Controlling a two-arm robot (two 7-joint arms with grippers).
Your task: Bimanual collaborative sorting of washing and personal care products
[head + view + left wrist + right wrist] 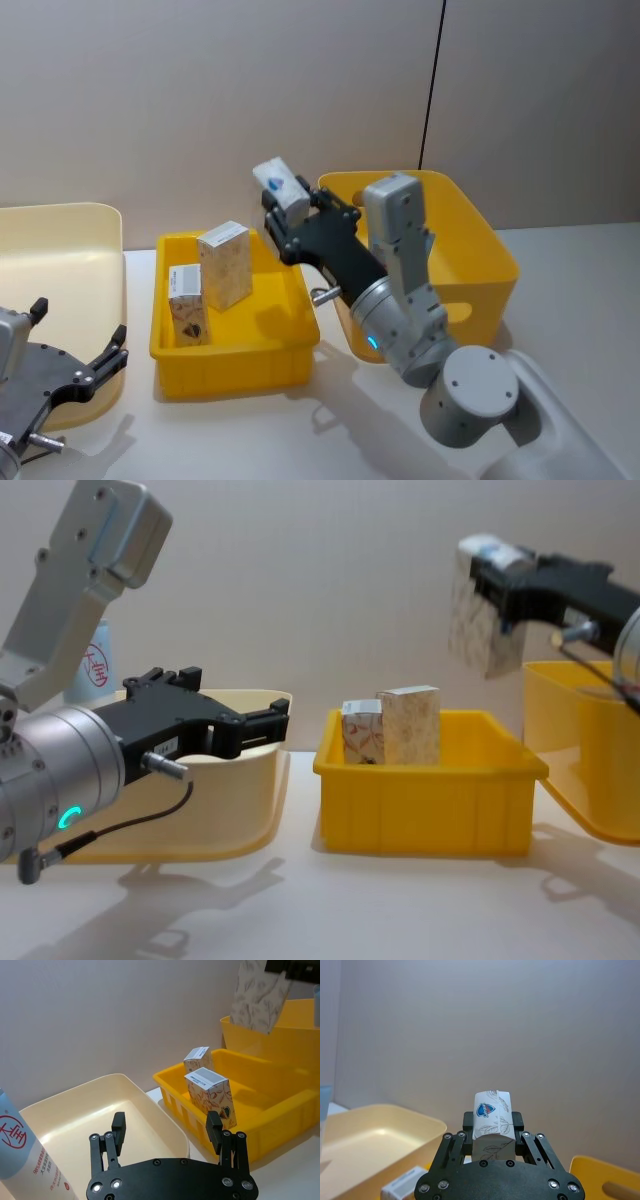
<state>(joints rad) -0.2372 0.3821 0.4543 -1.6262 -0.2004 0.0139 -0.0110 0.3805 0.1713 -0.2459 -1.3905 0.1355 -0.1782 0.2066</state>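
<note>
A patterned carton (280, 187) is clamped in the right end effector (285, 215), raised at 1 o'clock of the shallow yellow bin (232, 345); the left end effector (80, 345) is spread wide.

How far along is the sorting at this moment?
Done: two patterned cartons stand upright in the shallow yellow bin.
In hand: the right claw holds a third carton in the air between the shallow bin and the deep yellow bin.
Left: setting that carton down. The left claw is open near the cream bin, beside a pale bottle.
</note>
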